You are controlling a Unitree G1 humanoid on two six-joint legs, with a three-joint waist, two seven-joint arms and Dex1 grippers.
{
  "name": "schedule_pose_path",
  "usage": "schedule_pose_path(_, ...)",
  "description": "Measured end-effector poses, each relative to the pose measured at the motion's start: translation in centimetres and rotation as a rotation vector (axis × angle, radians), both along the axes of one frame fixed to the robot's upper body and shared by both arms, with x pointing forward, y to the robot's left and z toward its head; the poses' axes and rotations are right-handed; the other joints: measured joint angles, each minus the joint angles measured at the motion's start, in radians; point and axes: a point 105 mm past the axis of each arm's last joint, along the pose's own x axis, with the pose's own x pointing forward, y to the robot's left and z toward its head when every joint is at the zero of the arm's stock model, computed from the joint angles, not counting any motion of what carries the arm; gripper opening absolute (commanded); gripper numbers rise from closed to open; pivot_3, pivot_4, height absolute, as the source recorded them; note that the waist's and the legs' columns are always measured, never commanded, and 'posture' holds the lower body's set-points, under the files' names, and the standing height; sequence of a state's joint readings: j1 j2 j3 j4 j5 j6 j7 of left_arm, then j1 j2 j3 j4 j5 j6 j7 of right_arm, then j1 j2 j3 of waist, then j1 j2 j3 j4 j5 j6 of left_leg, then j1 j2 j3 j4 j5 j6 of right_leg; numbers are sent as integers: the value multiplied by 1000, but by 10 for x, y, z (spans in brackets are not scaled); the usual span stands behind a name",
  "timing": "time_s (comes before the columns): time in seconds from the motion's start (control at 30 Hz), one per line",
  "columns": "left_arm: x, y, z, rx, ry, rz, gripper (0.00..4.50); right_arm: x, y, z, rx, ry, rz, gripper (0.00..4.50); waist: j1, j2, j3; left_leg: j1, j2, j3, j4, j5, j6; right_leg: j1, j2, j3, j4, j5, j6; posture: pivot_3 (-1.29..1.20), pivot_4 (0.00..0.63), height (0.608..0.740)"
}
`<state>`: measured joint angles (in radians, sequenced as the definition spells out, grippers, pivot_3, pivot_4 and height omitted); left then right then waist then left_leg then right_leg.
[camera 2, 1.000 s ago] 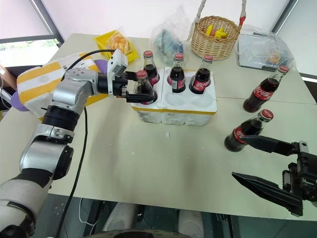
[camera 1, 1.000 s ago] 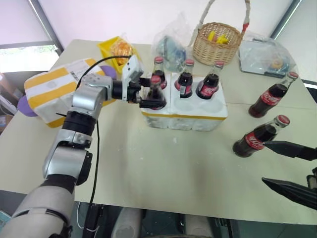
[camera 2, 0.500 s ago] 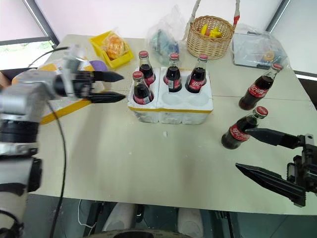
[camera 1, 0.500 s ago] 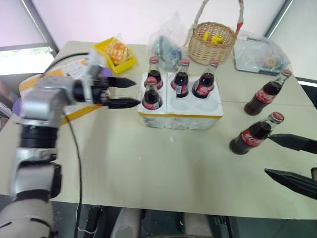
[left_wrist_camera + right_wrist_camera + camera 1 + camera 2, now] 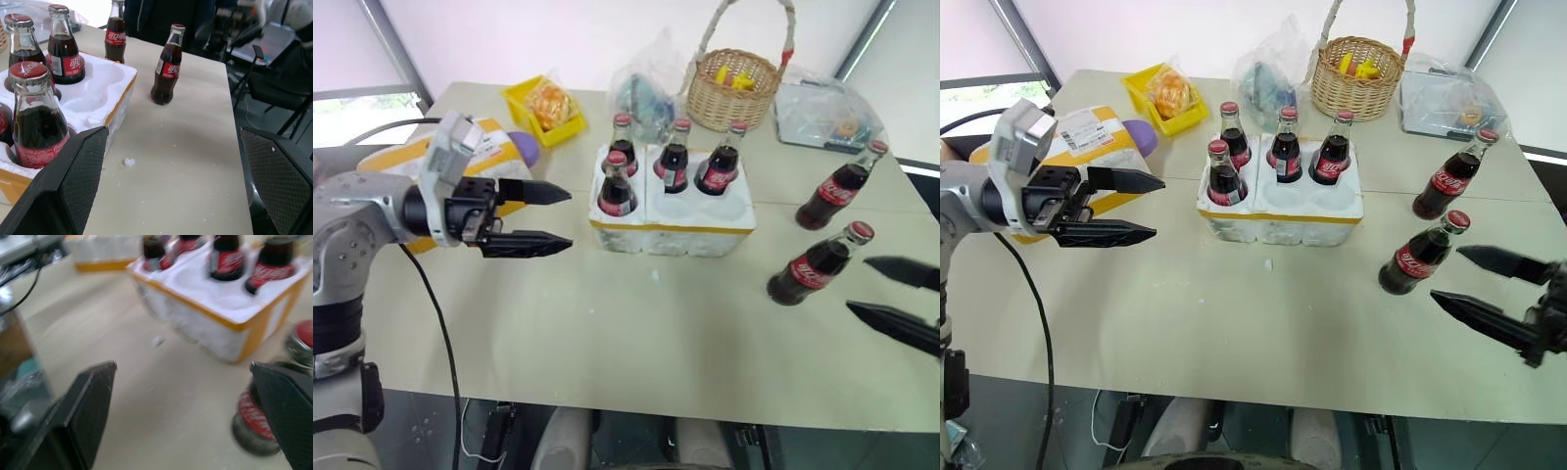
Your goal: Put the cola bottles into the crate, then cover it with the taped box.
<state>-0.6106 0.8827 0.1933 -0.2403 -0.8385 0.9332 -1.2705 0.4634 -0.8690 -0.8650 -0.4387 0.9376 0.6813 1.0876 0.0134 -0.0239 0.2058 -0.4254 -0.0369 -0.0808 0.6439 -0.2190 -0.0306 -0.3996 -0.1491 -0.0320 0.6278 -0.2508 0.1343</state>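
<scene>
The white foam crate stands mid-table with several cola bottles upright in its wells, the nearest one in the near-left well. Two more cola bottles stand on the table to the right, one further back and one nearer. My left gripper is open and empty, left of the crate and pointing at it. My right gripper is open and empty, just right of the nearer loose bottle. The taped box lies at the far left behind my left arm.
A yellow bin, crinkled plastic bags and a wicker basket line the back of the table. Another clear bag lies at the back right. Bare tabletop lies in front of the crate.
My left gripper has pulled back to the left, away from the bottle it left standing in the near-left well. My right gripper has drifted right, slightly away from the nearer loose bottle.
</scene>
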Motion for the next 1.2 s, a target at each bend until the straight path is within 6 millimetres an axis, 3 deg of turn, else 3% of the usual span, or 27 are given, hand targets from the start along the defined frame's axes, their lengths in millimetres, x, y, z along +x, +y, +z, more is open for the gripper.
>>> schedule_pose_path(0.07, 0, 0, -4, 1, 8, 12, 4463, 4, -5, -18, -11, 2, -36, 4500, -1, 3, 0, 0, -1, 2, 0, 0, 0, -1, 0, 1, 1, 0, 1, 0, 150, 737)
schedule_pose_path(0.23, 0, -2, -1, -3, -17, 15, 4463, 13, -8, -28, -46, -40, -64, 4500, -2, 4, 1, 2, 0, 2, 2, 0, 0, 1, 1, 1, 2, 1, 0, 0, 150, 737)
schedule_pose_path(0.37, 1, -2, -1, -8, -20, 26, 4463, 16, -30, -52, 9, -22, -132, 4500, -1, 4, 1, 3, 0, 2, 2, 0, 0, 3, 0, 1, 1, 0, 0, 0, 150, 737)
schedule_pose_path(0.47, 1, -2, 0, -12, -20, 28, 4463, 18, -35, -60, 30, -27, -138, 4500, -2, 4, 1, 3, 0, 2, 2, 0, 0, 2, 0, 1, 1, 0, 0, 0, 150, 737)
schedule_pose_path(1.2, -1, -8, -1, -5, -47, 27, 4463, 63, -7, -42, 119, -135, -101, 4500, -3, 6, 0, 4, 0, 2, 2, 0, 0, 2, 1, 2, 2, 1, 0, 0, 150, 737)
